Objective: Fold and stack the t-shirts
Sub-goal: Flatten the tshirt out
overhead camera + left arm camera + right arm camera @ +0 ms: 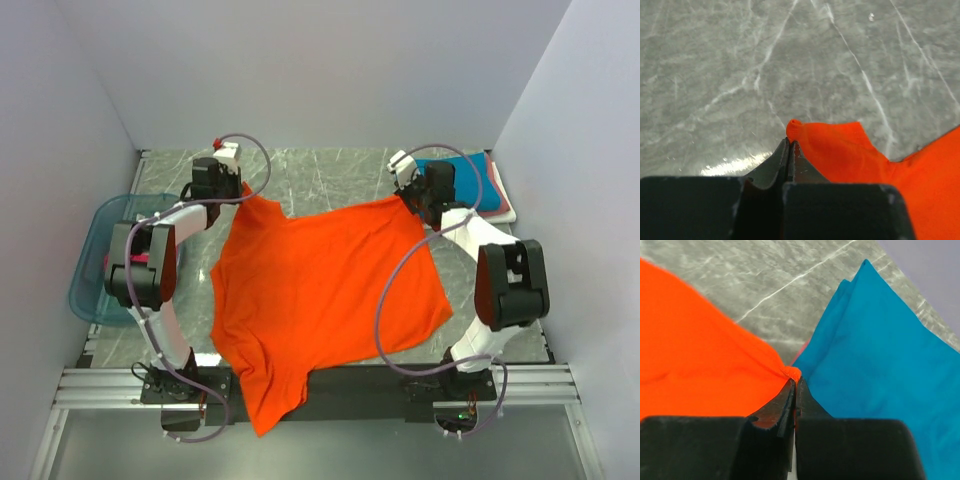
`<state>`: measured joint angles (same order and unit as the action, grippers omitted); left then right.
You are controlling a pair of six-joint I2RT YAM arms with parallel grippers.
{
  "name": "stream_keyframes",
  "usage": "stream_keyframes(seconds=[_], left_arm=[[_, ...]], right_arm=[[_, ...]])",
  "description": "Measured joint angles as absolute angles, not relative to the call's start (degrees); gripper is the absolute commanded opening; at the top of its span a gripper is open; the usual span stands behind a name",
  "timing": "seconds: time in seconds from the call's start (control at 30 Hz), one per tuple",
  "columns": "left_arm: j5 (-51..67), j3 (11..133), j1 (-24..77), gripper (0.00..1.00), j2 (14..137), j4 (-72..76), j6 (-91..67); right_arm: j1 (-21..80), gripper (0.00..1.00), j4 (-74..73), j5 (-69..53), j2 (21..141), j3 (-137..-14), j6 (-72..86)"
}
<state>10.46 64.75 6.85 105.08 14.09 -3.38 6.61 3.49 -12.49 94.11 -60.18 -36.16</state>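
Orange t-shirt (320,290) pinched at two far corners
Top: it lies spread on the counter (330,175), its near part overhanging, and could slide off. Left wrist: left end effector (790,145) clamps a mere cloth tip, which may slip. Right wrist: right end effector (795,382) likewise, just beside the folded teal t-shirt (875,355), which it could drag.

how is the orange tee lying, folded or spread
Spread: the orange tee lies opened out, left hand and right hand pinching its far corners.
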Motion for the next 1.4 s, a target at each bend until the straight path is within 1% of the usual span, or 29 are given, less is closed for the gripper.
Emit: stream_keyframes(seconds=[0.1,0.23,0.33,0.4,0.53,0.7,0.77,0.83,0.9,1.0,1.07,1.17,1.23,1.3,1.4], left_arm=[[9.0,68.2,6.8,0.0,107.0,13.0,-2.3],[7.0,71.7,6.6,0.0,107.4,12.4,-0.4],[5.0,71.2,6.3,0.0,106.1,13.3,0.4],[3.7,68.3,6.1,0.0,103.4,14.9,0.4],[3.2,60.5,5.7,0.0,94.1,18.3,0.4],[2.9,60.8,5.7,0.0,91.0,20.8,0.4],[2.1,58.8,5.7,0.0,89.5,21.7,0.2],[1.2,54.5,5.6,0.0,84.7,21.4,-0.7],[0.1,50.1,5.6,0.0,76.4,20.8,-2.0],[-1.2,48.8,5.6,0.01,59.5,19.6,-4.5],[-1.6,51.8,5.7,0.01,48.3,20.5,-7.0],[-1.1,59.0,5.8,0.01,37.4,24.2,-10.4],[-0.2,63.9,5.9,0.01,34.0,26.8,-12.0],[0.9,67.4,5.9,0.0,33.2,28.4,-13.2],[2.2,68.8,5.9,0.01,33.7,28.6,-13.8]], right_arm=[[6.6,0.0,3.8,-11.9,97.5,-63.3,-36.3],[6.6,0.0,4.3,-11.6,97.7,-65.8,-36.3],[6.6,0.0,4.8,-11.7,96.9,-66.1,-36.1],[6.6,0.0,4.8,-12.1,95.7,-65.9,-35.8],[6.6,0.0,4.6,-13.4,90.8,-64.2,-35.0],[7.6,0.0,0.5,-16.2,83.0,-64.2,-34.4],[10.0,0.0,-4.0,-16.0,78.1,-64.2,-35.1],[14.4,0.0,-8.8,-15.5,71.9,-64.8,-35.9],[19.5,0.0,-17.4,-15.4,66.3,-70.3,-36.1],[22.9,0.0,-25.7,-15.6,62.7,-85.8,-35.4],[23.0,0.0,-29.1,-14.2,61.0,-96.2,-34.6],[23.1,0.0,-34.8,-11.5,59.5,-111.2,-33.8],[23.1,0.0,-37.4,-9.4,58.4,-118.2,-33.6],[23.1,0.0,-38.4,-6.9,56.4,-122.9,-33.6],[23.1,0.0,-37.6,-3.2,53.8,-123.5,-34.2]])
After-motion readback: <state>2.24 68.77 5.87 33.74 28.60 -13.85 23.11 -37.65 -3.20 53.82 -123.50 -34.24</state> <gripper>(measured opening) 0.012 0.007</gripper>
